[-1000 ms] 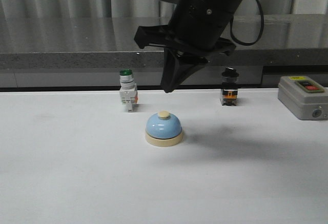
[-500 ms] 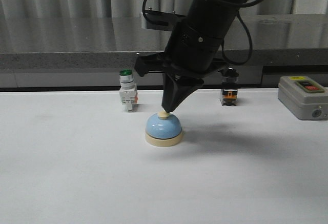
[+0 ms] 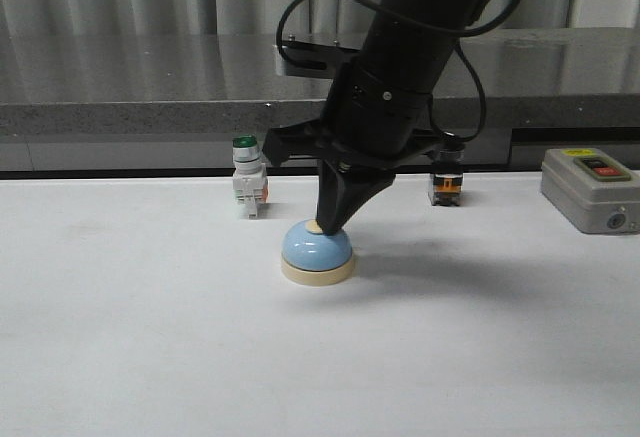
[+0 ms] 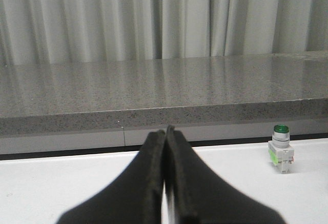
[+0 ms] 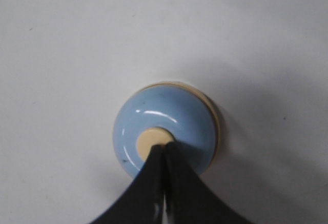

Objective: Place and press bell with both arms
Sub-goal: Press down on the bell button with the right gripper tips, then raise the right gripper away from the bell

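Note:
The bell (image 3: pixel 316 253), a light-blue glossy dome on a cream base, stands on the white table a little left of centre in the front view. My right gripper (image 3: pixel 325 225) is shut, pointing down at a slant, with its tip pressed on the bell's cream button (image 5: pixel 151 139). From the right wrist, the bell (image 5: pixel 169 116) lies right under the closed right gripper (image 5: pixel 164 146). My left gripper (image 4: pixel 165 131) is shut with nothing in it, well above the table, facing the grey counter. The left arm is out of the front view.
A green-capped white push-button switch (image 3: pixel 247 177) stands behind the bell to the left, also seen as the switch (image 4: pixel 281 148) from the left wrist. A black and orange switch (image 3: pixel 446 179) stands behind to the right. A grey box with a red button (image 3: pixel 592 189) sits at the far right. A grey counter (image 3: pixel 130 107) runs along the back.
My right arm has come down from above the bell until its shut tip reached the button. The bell has shifted very slightly to the left.

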### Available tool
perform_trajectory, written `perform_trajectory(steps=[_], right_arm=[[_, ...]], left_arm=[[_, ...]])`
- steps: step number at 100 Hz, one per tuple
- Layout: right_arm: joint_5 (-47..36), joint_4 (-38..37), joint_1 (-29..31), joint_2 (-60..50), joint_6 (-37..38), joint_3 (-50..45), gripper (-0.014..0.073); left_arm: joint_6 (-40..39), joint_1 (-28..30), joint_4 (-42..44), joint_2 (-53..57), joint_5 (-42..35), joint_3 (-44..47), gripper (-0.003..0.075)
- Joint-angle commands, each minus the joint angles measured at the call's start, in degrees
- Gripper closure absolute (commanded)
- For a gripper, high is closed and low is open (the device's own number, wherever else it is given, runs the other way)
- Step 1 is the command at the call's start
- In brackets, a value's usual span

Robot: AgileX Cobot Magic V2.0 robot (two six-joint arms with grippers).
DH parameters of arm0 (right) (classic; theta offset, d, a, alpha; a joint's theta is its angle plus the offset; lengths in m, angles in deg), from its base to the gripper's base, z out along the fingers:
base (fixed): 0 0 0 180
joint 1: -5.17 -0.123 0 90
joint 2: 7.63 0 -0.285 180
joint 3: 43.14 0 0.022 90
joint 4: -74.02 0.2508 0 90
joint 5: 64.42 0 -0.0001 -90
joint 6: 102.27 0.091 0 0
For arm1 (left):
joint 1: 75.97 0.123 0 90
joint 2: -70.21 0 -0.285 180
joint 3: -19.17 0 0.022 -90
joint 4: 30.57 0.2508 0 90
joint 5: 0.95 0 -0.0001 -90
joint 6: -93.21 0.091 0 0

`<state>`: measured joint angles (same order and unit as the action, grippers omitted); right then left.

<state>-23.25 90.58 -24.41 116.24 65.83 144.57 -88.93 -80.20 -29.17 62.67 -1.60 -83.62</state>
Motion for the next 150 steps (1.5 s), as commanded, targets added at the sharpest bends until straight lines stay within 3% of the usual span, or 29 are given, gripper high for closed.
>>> perform_trajectory(steps=[1, 44, 71, 117, 150], right_arm=[[0.97, 0.36, 0.04, -3.31, -0.64, 2.29, 0.0654], [3.36, -0.75, 0.94, -13.81, -0.59, 4.71, 0.0654], [4.44, -0.82, 5.32, -22.49, -0.59, 2.14, 0.0654], [-3.05, -0.82, 17.52, -45.97, -0.59, -21.33, 0.0654], [-8.52, -1.42, 19.49, -66.95, -0.59, -38.15, 0.0654]], left_arm=[[-0.35, 0.09, -0.04, 1.7, -4.33, 2.43, 0.0741], [-0.35, 0.09, -0.04, 1.7, -4.33, 2.43, 0.0741], [-0.35, 0.09, -0.04, 1.7, -4.33, 2.43, 0.0741], [-0.35, 0.09, -0.04, 1.7, -4.33, 2.43, 0.0741], [-0.35, 0.09, -0.04, 1.7, -4.33, 2.43, 0.0741]])
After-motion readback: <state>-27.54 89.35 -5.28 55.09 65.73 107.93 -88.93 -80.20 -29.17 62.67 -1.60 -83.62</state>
